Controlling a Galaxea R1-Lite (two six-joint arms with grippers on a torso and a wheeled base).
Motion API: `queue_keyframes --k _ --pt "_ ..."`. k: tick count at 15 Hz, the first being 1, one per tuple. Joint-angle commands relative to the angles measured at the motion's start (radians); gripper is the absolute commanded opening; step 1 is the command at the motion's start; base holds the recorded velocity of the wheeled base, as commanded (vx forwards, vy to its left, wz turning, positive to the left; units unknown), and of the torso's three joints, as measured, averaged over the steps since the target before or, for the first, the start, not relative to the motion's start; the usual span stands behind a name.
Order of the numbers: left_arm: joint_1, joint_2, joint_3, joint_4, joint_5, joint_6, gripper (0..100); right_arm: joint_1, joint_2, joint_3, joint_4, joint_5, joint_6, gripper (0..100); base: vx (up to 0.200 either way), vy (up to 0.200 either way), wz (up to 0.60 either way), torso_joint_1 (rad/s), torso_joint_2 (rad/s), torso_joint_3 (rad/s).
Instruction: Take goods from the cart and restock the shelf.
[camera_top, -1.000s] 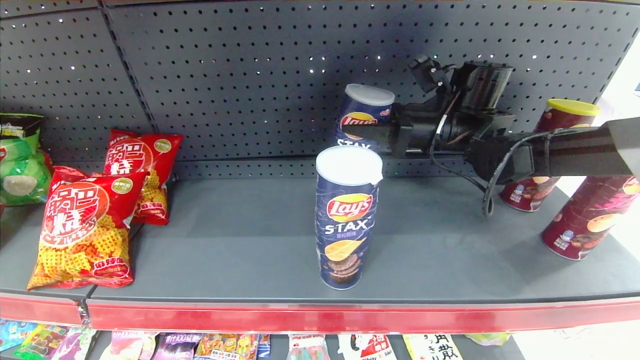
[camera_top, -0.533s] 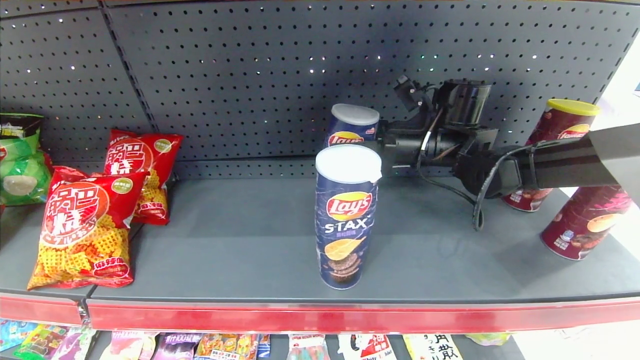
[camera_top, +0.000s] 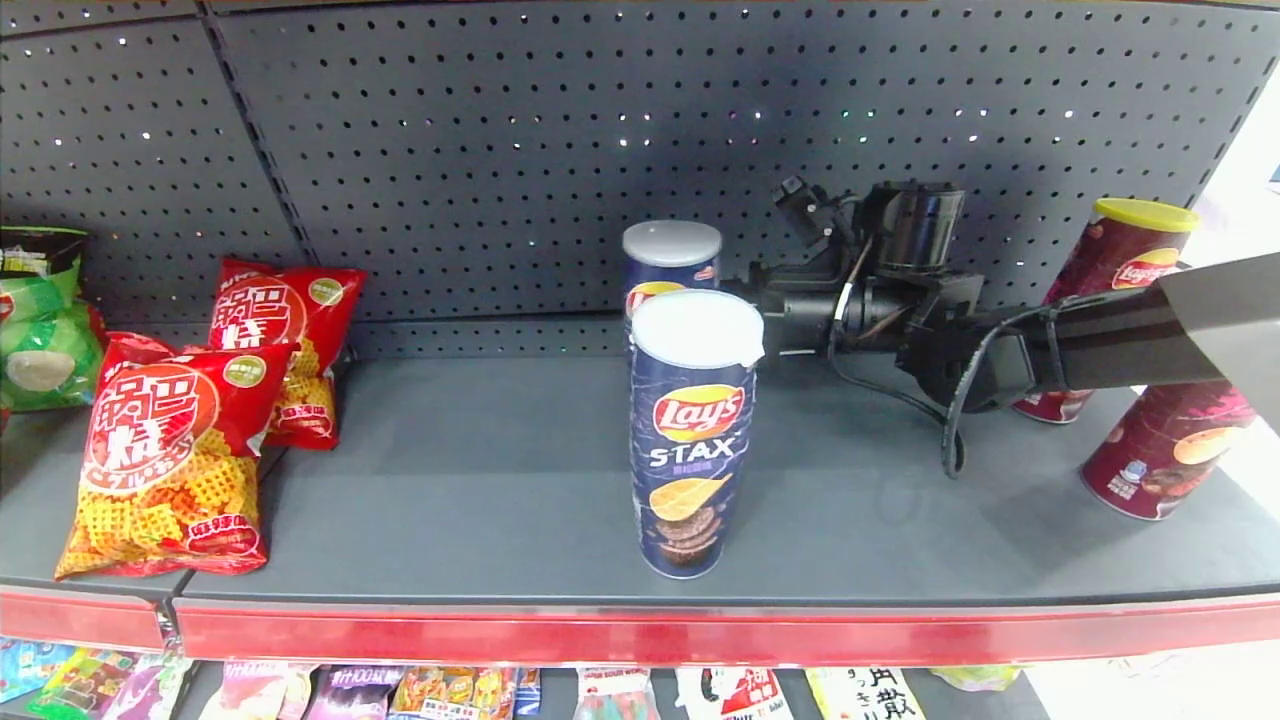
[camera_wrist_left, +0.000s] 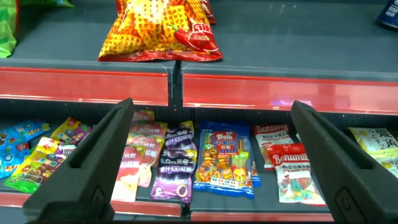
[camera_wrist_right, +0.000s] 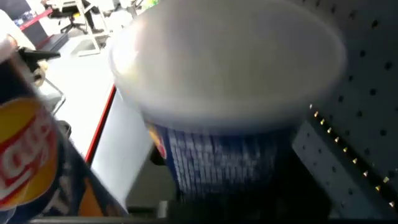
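In the head view the right gripper (camera_top: 752, 295) was releasing the blue held canister (camera_top: 668, 255), upright at the back of the shelf (camera_top: 480, 480), directly behind the front canister (camera_top: 690, 440) and close to the pegboard (camera_top: 480, 150). The front canister hid its base, so whether it already rested on the shelf could not be told. The step looked like placement. The next move would call for settling it flat, letting go fully, and drawing the arm back to the right without brushing the front canister. Open shelf lay to the left as far as the red snack bags (camera_top: 170, 460). On the right the maroon canisters (camera_top: 1125, 250) crowded the arm's path, and the red lip (camera_top: 700, 632) marked the front edge.

In the left wrist view the left gripper (camera_wrist_left: 211, 106) hung spread wide and held nothing, facing the snack packets (camera_wrist_left: 224, 158) on the lower tier.

In the right wrist view the held canister's lid loomed large, with the front canister beside it and the pegboard just behind, leaving little room rearward
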Motion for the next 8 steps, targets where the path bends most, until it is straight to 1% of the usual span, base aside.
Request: queue_keyframes --k 1,7,8 --pt "0.000 0.002 0.000 0.000 0.000 -0.001 100 0.001 0.000 0.001 -0.004 0.000 0.000 100 0.000 0.000 0.00 0.000 0.00 0.000" --pt "0.000 0.002 0.000 0.000 0.000 -0.001 100 -0.008 -0.023 0.041 -0.006 0.000 -0.001 100 0.000 0.000 0.00 0.000 0.00 0.000" --pt "0.000 0.002 0.000 0.000 0.000 -0.001 100 -0.029 -0.052 0.097 -0.004 0.002 -0.001 100 0.000 0.000 0.00 0.000 0.00 0.000"
